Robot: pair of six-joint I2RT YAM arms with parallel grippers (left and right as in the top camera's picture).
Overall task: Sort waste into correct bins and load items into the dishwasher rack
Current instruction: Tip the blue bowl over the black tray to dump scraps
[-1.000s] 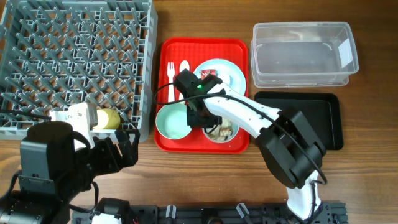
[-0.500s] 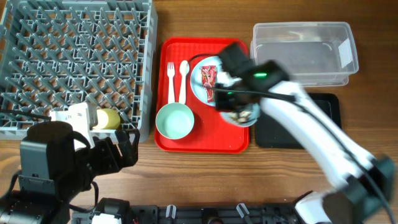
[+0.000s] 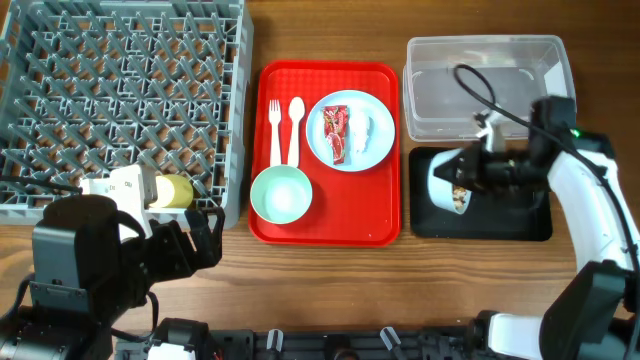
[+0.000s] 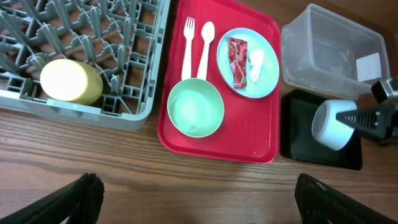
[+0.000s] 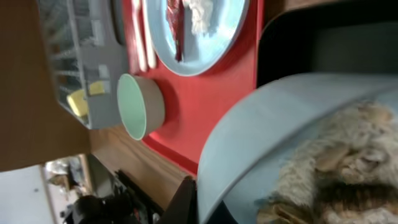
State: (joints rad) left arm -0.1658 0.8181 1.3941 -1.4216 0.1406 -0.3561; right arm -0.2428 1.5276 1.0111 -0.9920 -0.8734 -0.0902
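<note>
Overhead: right fingers (image 3: pixel 480 172) pinch rim of scrap bowl (image 3: pixel 445 180), tipped over black tray (image 3: pixel 500 222), 3 o'clock of red tray (image 3: pixel 330 225).
Left wrist: left fingers (image 4: pixel 81 196) spread, empty.
Right wrist: scraps (image 5: pixel 348 174) inside bowl. Dumping step; next likely needs steeper tilt.

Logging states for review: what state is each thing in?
cup: on its side in the dishwasher rack.
held bowl: tipped over the black tray, scraps inside.
other bowl: upright, empty, on the red tray.
plate: holds red wrapper and white wrapper.
clear tub: looks empty.
right gripper: jaws shut on the held bowl.
left gripper: jaws open.
</note>
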